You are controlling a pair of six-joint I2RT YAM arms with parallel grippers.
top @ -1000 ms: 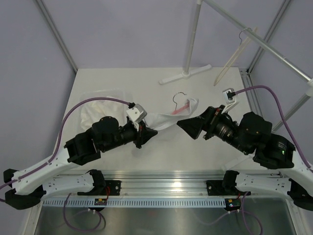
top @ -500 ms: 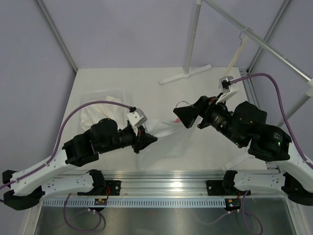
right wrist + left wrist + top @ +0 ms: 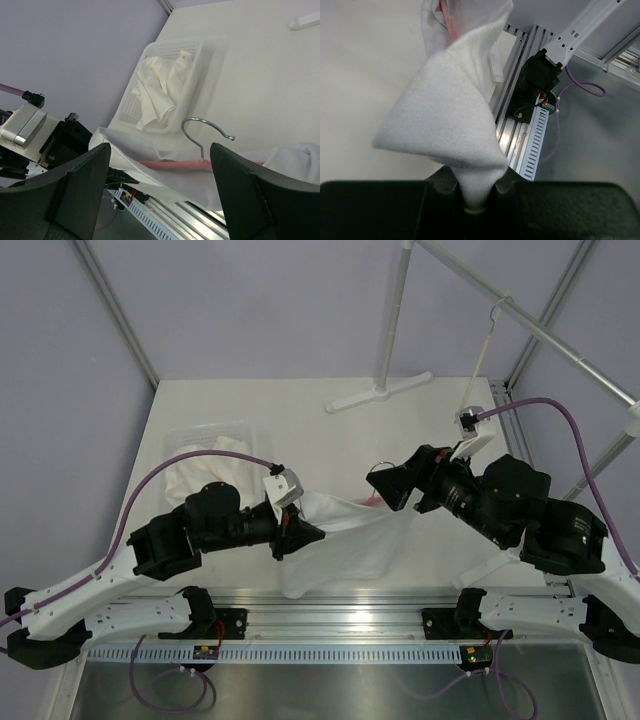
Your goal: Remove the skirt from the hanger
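Two pincers: the left pincer [image 3: 475, 186] is clamped on a white skirt [image 3: 450, 110] corner. The right pincer [image 3: 160, 150] gapes wide, gripping nothing. Beyond it, the skirt hangs on the pink hanger [image 3: 170, 164], above the surface [image 3: 300, 410].

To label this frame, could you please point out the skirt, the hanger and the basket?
skirt [image 3: 450, 115], left wrist view, middle of the white cloth.
hanger [image 3: 175, 164], right wrist view, on its pink bar.
basket [image 3: 170, 46], right wrist view, on its far wall.

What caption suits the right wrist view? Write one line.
White skirt on its pink hanger, with a white basket of cloths beyond it.
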